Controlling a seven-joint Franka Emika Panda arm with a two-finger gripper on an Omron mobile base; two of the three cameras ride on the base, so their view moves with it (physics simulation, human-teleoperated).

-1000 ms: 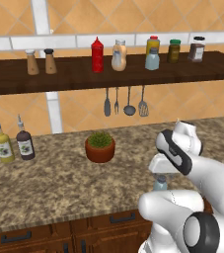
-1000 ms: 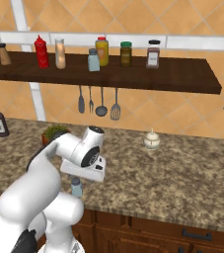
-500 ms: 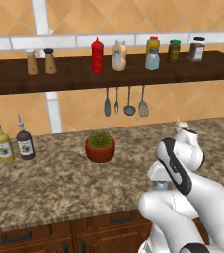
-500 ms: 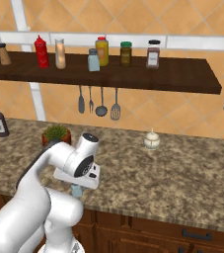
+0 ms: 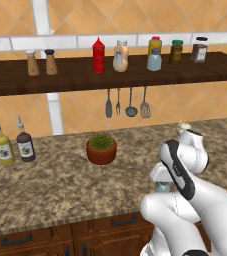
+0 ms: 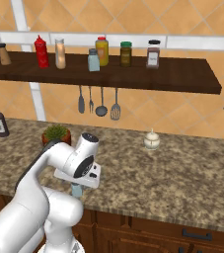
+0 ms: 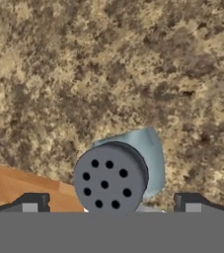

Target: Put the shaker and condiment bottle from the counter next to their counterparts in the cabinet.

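In the left base view the shaker point(image 5: 161, 188) is seen upright on the counter point(image 5: 55, 185) near its front edge, just under the arm's hand. On the cabinet point(image 5: 110, 75) the condiment bottle point(image 5: 120, 56) stands just beside the red bottle point(image 5: 99, 55).

In the right base view the shaker point(image 6: 77, 189) shows below the hand.

In the hand view the gripper point(image 7: 111, 203) is spread wide, the shaker's cap point(image 7: 110, 179) seen between its fingertips point(image 7: 33, 202), untouched.
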